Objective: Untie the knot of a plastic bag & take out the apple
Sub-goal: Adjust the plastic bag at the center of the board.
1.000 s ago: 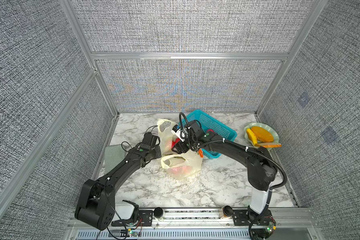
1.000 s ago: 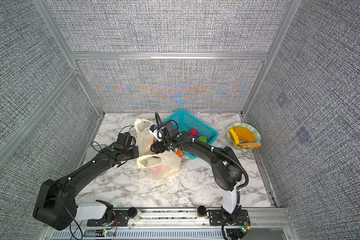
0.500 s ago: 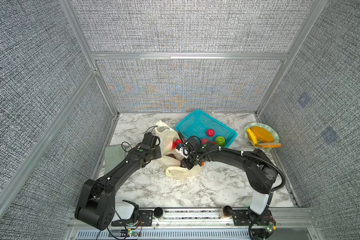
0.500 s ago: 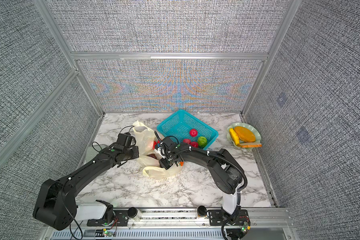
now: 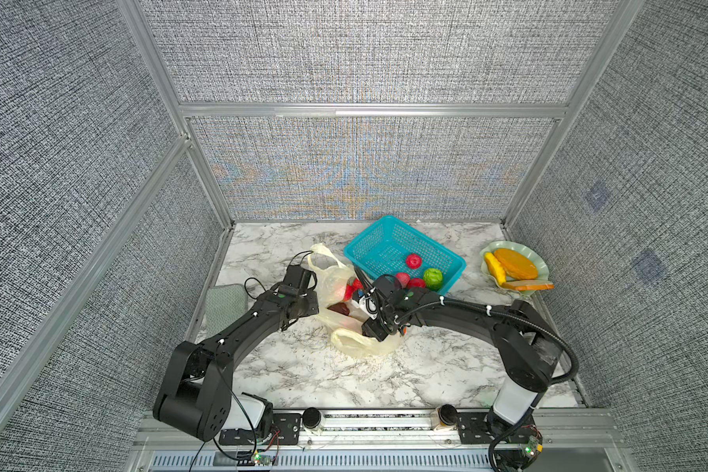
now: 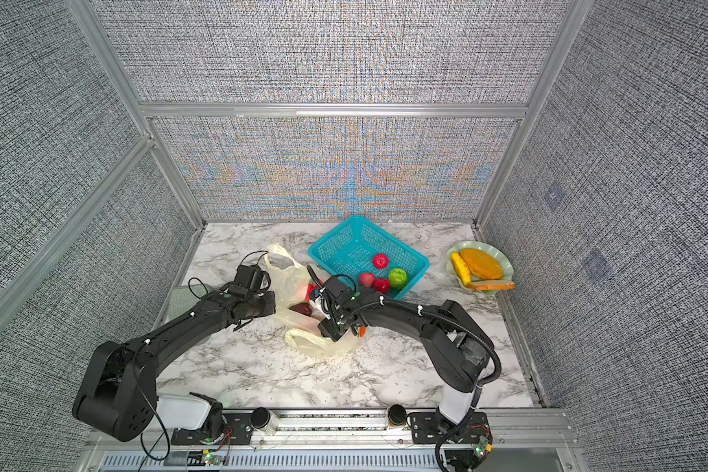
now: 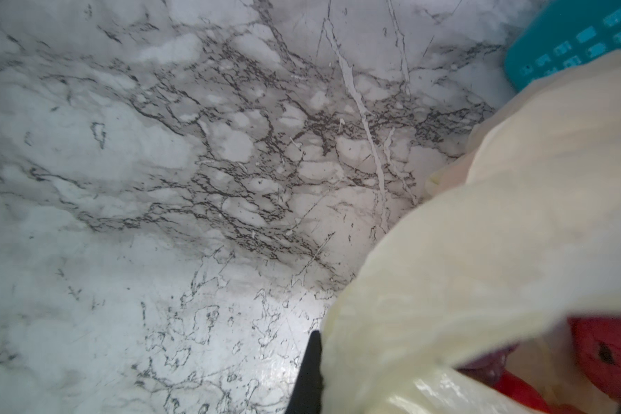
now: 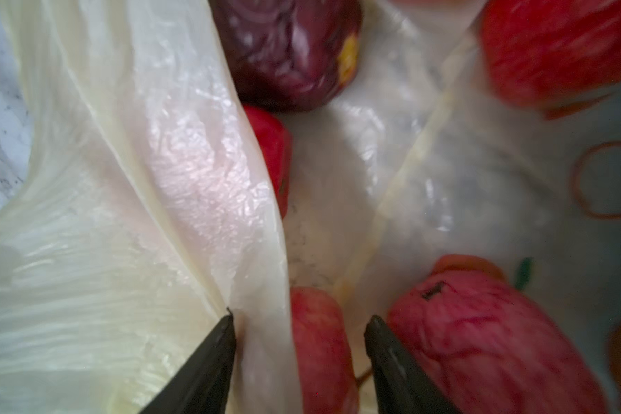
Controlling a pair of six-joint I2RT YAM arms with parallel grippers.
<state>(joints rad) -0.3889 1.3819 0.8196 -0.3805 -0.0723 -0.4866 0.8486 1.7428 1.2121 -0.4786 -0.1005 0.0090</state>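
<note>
A: Where's the apple (image 8: 316, 344)?
B: Inside the plastic bag (image 5: 336, 282), mid-frame in a top view; right gripper (image 8: 300, 322) fingers parted around it, left gripper (image 5: 319, 306) clenched, seemingly on the bag's rim.
A: Clear that plastic fold, then close.

plastic bag (image 5: 336, 282) at centre, basket (image 5: 385, 245) just behind-right of it, plate (image 5: 503, 245) at far right, cloth (image 5: 225, 304) at left edge

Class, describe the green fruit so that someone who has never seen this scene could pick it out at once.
Start at the marble table, then find the teal mesh basket near its back wall. At the basket's side toward the robot's right lies the green fruit, the only green piece beside three red fruits.
</note>
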